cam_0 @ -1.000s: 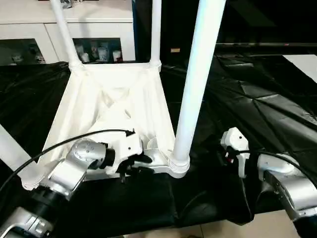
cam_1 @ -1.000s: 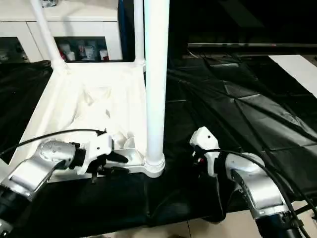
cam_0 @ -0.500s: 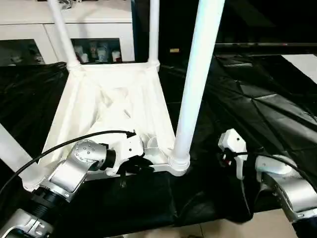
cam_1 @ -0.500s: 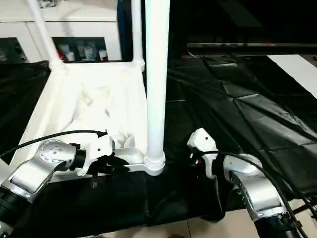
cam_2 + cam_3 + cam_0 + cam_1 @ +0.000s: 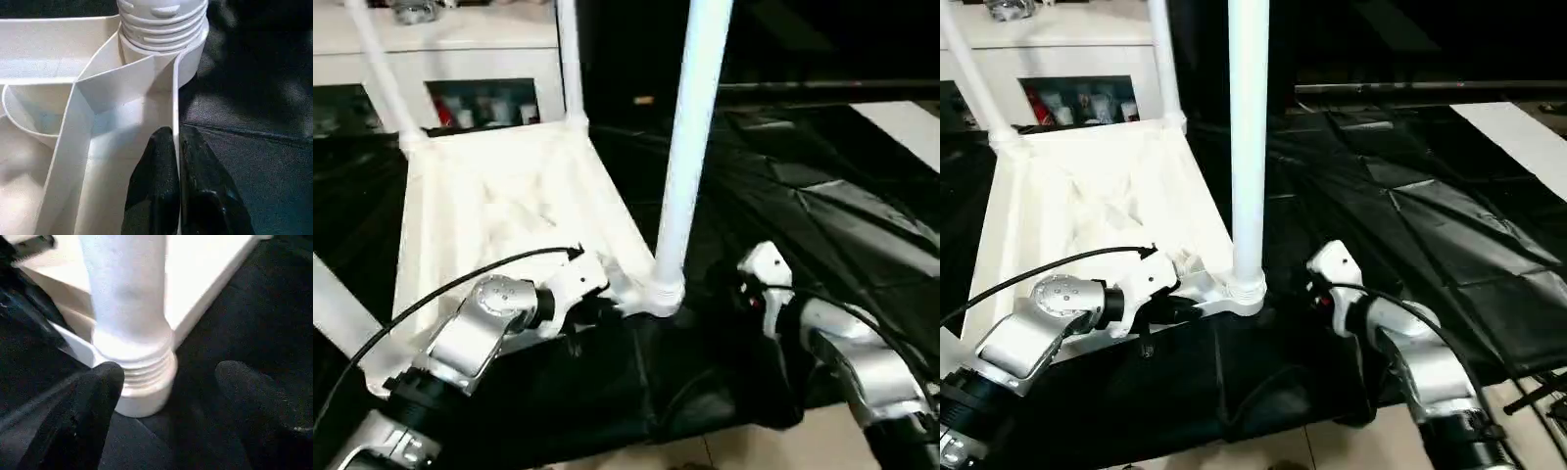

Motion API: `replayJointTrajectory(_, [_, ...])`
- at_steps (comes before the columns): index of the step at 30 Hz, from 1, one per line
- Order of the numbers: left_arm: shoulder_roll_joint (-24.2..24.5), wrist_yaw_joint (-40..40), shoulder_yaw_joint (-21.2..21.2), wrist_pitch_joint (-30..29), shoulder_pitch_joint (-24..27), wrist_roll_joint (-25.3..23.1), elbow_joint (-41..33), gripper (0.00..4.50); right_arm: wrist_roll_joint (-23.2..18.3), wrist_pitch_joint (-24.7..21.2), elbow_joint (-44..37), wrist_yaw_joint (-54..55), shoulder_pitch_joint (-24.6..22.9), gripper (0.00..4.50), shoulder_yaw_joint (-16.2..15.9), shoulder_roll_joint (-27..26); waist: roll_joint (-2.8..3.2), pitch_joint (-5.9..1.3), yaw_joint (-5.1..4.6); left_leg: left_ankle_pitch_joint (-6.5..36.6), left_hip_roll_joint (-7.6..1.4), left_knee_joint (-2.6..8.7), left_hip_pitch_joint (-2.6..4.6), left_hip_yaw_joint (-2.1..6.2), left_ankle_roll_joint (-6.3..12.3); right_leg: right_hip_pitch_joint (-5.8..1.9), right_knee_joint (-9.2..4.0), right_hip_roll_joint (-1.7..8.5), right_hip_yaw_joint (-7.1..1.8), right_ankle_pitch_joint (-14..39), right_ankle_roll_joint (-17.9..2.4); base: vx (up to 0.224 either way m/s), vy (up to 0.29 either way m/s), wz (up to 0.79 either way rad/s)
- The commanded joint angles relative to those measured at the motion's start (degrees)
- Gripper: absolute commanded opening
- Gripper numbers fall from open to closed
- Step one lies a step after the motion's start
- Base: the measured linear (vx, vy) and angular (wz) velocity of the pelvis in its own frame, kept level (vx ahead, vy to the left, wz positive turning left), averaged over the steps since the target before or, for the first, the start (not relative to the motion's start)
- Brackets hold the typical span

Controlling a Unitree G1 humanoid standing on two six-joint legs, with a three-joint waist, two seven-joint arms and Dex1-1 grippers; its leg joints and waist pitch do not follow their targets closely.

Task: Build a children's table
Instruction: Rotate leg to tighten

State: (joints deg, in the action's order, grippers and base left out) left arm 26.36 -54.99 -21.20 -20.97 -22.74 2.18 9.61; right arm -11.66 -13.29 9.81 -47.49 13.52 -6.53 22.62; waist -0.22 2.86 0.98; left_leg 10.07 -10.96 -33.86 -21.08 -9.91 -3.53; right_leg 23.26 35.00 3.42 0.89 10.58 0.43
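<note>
Smooth white plastic upturned table [image 5: 499,196], faintly glossy, its round tube leg [image 5: 1248,147] the same. It rests on crinkled, shiny black sheeting [image 5: 822,206].

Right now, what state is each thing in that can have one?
children's table: upside down on the black cloth, legs pointing up.
near leg: upright, seated in its corner socket.
left gripper: fingers shut on the table's edge wall.
right gripper: fingers open, one either side of the leg's base.

Head stereo looks down; wrist cameras close on corner socket [image 5: 164,29].
</note>
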Motion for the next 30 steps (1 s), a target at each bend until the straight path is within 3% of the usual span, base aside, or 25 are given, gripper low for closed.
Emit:
replayJointTrajectory(1, [-0.32, -1.99, -1.02, 3.04, 0.85, 0.36, -0.07, 0.0, -2.24, 0.69, -0.18, -2.06, 1.03, 3.69, 0.81, -0.26, -1.1, -3.03, 0.39, 18.84, -1.36, 4.1, 0.22, 0.49, 0.56, -1.73, -5.56, 2.97, -1.48, 23.52, -8.3, 0.0, 0.0, 0.0])
replayJointTrajectory(3, [-0.58, -3.0, -1.55, 5.5, 0.82, 0.53, 0.4, 0.0, -2.98, 1.32, -0.3, -4.21, 1.2, 3.87, 0.4, 0.01, -0.71, -3.09, 0.7, 17.53, -1.5, 4.14, 0.16, 0.52, 1.05, -1.9, -5.22, 3.18, -1.54, 21.4, -8.95, 0.0, 0.0, 0.0])
replayJointTrajectory(6, [-0.79, -3.47, -1.76, 5.05, -0.12, 0.67, 1.59, 0.0, -1.7, 3.74, 1.91, -4.91, 2.76, 4.13, -0.25, 0.08, -0.73, -3.11, 1.19, 16.58, -1.56, 4.09, 0.36, 0.31, 1.09, -1.82, -4.95, 3.17, -1.57, 19.49, -9.88, 0.0, 0.0, 0.0])
replayJointTrajectory(11, [-1.45, -4.49, -1.01, 5.97, -1.12, 1.21, 3.56, 0.0, 0.34, 6.51, 6.36, -6.04, 5.5, 4.43, -2.17, -0.69, -0.88, -2.97, 1.33, 16.95, -1.37, 4.06, 0.4, 0.22, 0.66, -1.87, -5.14, 3.26, -1.57, 22.01, -9.48, 0.0, 0.0, 0.0])
replayJointTrajectory(14, [-1.86, -4.85, -0.56, 6.52, -1.48, 1.39, 4.44, 0.0, 2.05, 7.85, 8.36, -6.24, 6.96, 4.43, -3.93, -1.24, -0.9, -2.89, 1.3, 18.25, -1.38, 4.13, 0.46, 0.34, 0.27, -1.65, -5.46, 3.37, -1.5, 25.33, -8.39, 0.0, 0.0, 0.0])
replayJointTrajectory(19, [-2.24, -4.85, -0.11, 7.04, -2.02, 1.59, 5.68, 0.0, 4.78, 10.72, 11.61, -5.17, 8.58, 4.43, -5.42, -1.67, -1.13, -2.83, 1.33, 18.49, -1.42, 4.2, 0.46, 0.43, 0.22, -1.57, -5.47, 3.45, -1.5, 26.54, -8.01, 0.0, 0.0, 0.0])
replayJointTrajectory(25, [-2.71, -5.07, 0.41, 7.73, -2.46, 1.59, 6.96, 0.0, 3.87, 10.85, 13.61, -5.75, 9.6, 4.43, -5.12, -3.05, -1.19, -2.86, 1.4, 18.18, -1.43, 4.14, 0.48, 0.35, 0.7, -1.49, -5.56, 3.5, -1.58, 26.6, -7.85, 0.0, 0.0, 0.0])
replayJointTrajectory(30, [-2.7, -5.4, 0.56, 8.05, -2.8, 1.42, 7.69, 0.0, 3.74, 12.0, 15.54, -6.02, 10.37, 4.03, -4.83, -3.73, -1.08, -2.78, 1.28, 19.2, -1.46, 4.3, 0.5, 0.49, 0.36, -1.38, -5.66, 3.49, -1.47, 28.28, -7.51, 0.0, 0.0, 0.0])
